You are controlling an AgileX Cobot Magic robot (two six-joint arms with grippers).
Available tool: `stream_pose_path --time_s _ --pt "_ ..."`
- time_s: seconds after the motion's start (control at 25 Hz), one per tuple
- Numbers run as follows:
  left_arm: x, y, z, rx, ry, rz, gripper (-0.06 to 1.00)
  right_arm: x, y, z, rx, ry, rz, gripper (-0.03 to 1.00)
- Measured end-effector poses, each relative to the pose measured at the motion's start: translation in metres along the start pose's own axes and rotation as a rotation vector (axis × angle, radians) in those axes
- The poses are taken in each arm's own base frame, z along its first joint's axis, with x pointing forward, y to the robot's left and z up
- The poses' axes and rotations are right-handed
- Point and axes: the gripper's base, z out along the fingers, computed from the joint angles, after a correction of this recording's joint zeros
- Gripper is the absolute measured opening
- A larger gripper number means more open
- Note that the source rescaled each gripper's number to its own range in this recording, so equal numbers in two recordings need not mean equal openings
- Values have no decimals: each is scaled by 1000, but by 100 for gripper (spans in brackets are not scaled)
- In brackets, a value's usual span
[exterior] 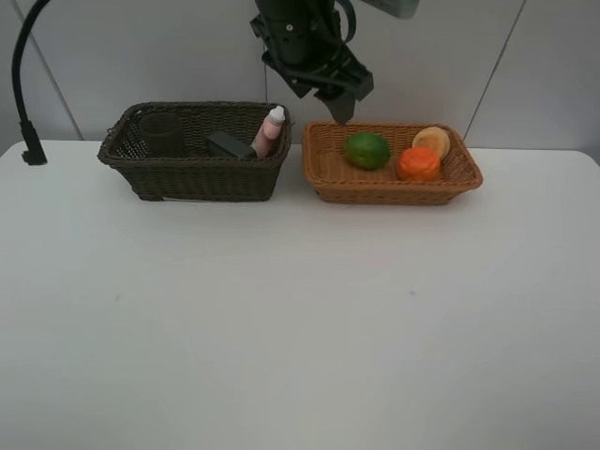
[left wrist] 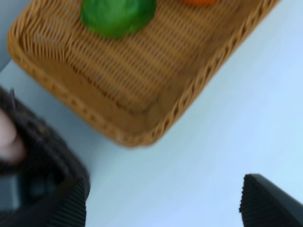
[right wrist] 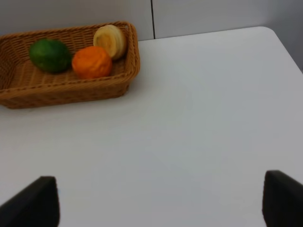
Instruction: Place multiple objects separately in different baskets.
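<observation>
White tabletop (exterior: 300, 328) lies bare nearest the camera. Farther back, the dark brown wicker basket (exterior: 192, 173) holds a mauve cup (exterior: 160, 134), dark flat block (exterior: 229, 144) and pink bottle (exterior: 269, 131); right of it, the tan wicker basket (exterior: 392, 183) holds green fruit (exterior: 367, 150), orange (exterior: 418, 163) and peach-like fruit (exterior: 432, 141). Above its far-left corner hangs the left gripper (exterior: 340, 103), jaws spread, empty. The right gripper (right wrist: 161, 198) is also spread, empty.

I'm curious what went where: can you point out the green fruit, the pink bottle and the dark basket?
green fruit (exterior: 367, 150), high view, middle of its skin.
pink bottle (exterior: 269, 134), high view, its pink body.
dark basket (exterior: 202, 175), high view, its front wall.
</observation>
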Motion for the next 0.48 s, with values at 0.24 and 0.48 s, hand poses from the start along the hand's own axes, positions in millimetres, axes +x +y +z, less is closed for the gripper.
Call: stream_pose_path --time_s 0.24,0.48 --pt "13 6 -33 -28 98 5 86 0 0 0 0 0 0 94" --pt "41 10 -66 -39 104 -37 86 0 0 0 0 0 0 94"
